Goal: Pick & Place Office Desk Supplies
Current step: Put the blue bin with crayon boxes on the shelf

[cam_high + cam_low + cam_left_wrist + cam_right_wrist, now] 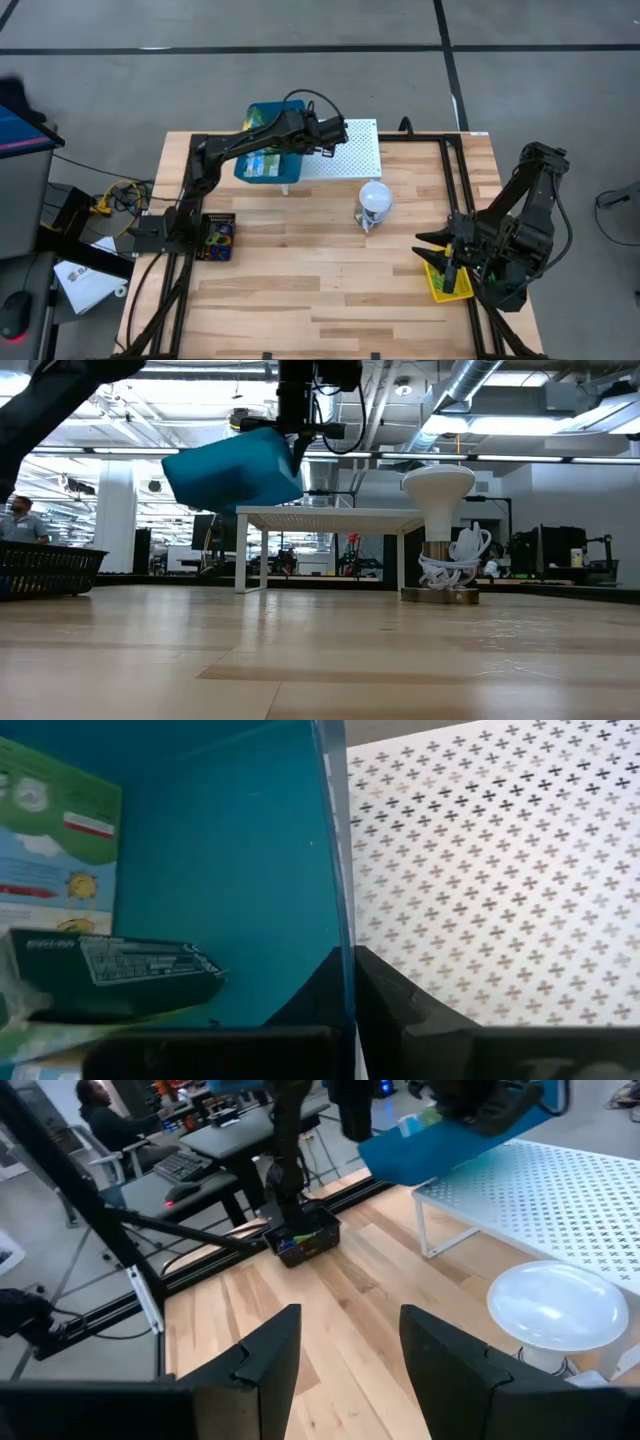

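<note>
Aloft, left pincer pinches teal bin wall over board's edge.

The robot's left arm reaches from its base at the table's left edge, elbow bent, forearm stretched toward the far side. Its left hand is raised well above the table, fingers pinched tight on the wall of a tilted blue bin, one finger on each side. The right arm sits folded at the table's right edge, wrist turned inward. Its right hand hangs high above the tabletop, the two dark fingers spread apart and gripping nothing.
</note>
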`<control>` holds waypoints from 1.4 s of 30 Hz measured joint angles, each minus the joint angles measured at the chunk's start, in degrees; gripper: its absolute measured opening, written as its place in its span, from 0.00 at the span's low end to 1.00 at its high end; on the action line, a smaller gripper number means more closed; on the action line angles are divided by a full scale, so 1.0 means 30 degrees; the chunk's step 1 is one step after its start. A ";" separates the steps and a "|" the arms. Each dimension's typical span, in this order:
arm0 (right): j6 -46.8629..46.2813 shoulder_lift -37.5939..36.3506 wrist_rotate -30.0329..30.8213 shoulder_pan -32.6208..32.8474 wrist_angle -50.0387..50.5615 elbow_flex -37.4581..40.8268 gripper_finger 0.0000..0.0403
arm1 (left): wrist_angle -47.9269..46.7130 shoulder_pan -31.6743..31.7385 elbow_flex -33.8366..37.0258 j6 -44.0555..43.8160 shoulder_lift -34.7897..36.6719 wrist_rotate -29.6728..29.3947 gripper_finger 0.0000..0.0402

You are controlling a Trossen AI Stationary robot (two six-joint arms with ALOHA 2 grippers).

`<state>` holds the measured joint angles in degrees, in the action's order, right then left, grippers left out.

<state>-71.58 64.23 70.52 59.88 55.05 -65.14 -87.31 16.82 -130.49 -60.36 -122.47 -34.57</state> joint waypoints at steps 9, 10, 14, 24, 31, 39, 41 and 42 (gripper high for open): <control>0.0001 -0.0016 0.0005 0.0428 0.0087 0.0000 0.42 | 0.0304 -0.0095 -0.0651 0.0104 -0.0614 0.0160 0.00; -0.0006 -0.0039 0.0000 0.0428 0.0087 0.0000 0.42 | 0.0120 -0.0095 -0.0651 0.0124 -0.0613 0.0149 0.00; 0.0001 -0.0095 0.0066 0.0388 0.0086 0.0000 0.42 | -0.1177 -0.0068 -0.0651 0.1126 -0.0404 -0.0010 0.00; -0.1094 -0.0095 0.0528 -0.0668 -0.0132 0.0000 0.42 | -0.0742 -0.0007 -0.0622 0.9323 0.1083 -0.0510 0.00; -0.1154 -0.0087 0.0746 -0.1646 -0.0937 0.0007 0.42 | 0.0608 -0.0161 -0.0632 1.7437 0.2380 0.0271 0.00; -0.1156 -0.0080 0.1511 -0.2727 -0.1856 0.0000 0.42 | 0.1433 -0.0930 -0.0600 2.6268 0.2798 0.5162 0.00; -0.1157 -0.0073 0.1553 -0.2915 -0.2230 0.0007 0.42 | 0.1093 -0.0918 -0.0600 2.8207 0.2863 0.6343 0.00; -0.1137 -0.0073 0.1588 -0.2992 -0.2400 0.0007 0.42 | 0.0730 -0.0905 -0.0600 2.9046 0.2881 0.6679 0.00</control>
<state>-74.99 64.01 75.28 50.91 47.85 -65.12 -85.12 14.10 -132.29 26.78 -113.83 -14.53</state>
